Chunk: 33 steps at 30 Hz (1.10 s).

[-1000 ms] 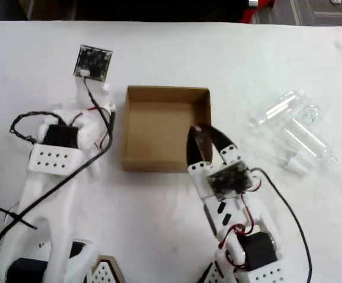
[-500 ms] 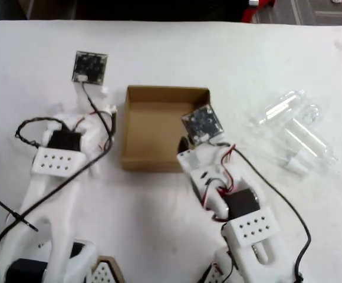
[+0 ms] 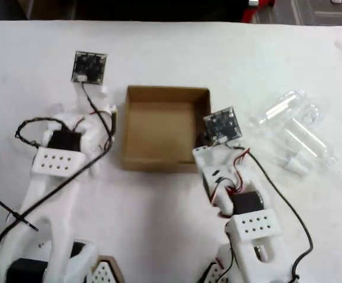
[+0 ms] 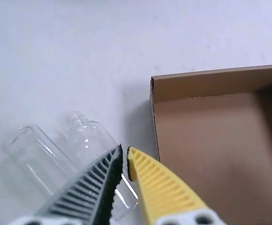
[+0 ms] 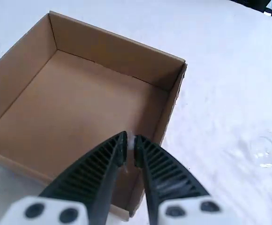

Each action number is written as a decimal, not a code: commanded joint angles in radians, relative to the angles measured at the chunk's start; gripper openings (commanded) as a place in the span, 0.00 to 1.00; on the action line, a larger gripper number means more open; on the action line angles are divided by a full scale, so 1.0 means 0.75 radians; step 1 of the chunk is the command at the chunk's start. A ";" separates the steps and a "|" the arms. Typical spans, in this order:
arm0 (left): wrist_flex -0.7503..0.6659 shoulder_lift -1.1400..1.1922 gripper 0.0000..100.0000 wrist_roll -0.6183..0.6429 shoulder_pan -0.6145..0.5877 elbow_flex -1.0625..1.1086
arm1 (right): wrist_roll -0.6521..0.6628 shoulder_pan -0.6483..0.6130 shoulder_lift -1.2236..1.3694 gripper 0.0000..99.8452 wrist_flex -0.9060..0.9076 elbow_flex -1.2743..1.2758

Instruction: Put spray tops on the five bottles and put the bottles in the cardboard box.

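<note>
Hovering, fingers pressed together, over clear bottles (image 4: 86,138), the left gripper (image 4: 125,157) seems staged for picking one; the right gripper (image 5: 130,143), likewise closed, hangs above the cardboard box (image 5: 79,103).

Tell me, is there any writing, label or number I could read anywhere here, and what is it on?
No text can be read.
The cardboard box has plain walls, and the clear bottles bear no label.
Any marks on the small circuit boards on the arms are too small to make out.
</note>
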 commanded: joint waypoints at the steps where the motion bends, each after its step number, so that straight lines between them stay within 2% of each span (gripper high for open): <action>1: -0.041 -0.003 0.02 0.010 0.015 0.004 | -0.012 0.013 0.003 0.02 -0.064 0.014; 6: -0.158 -0.003 0.02 0.010 0.015 0.080 | -0.002 0.013 0.003 0.02 -0.167 0.070; 25: -0.153 -0.003 0.03 0.010 0.019 0.084 | -0.002 0.013 0.003 0.02 -0.167 0.080; 33: -0.153 -0.003 0.02 -0.088 0.107 0.092 | 0.000 0.013 0.003 0.02 -0.167 0.080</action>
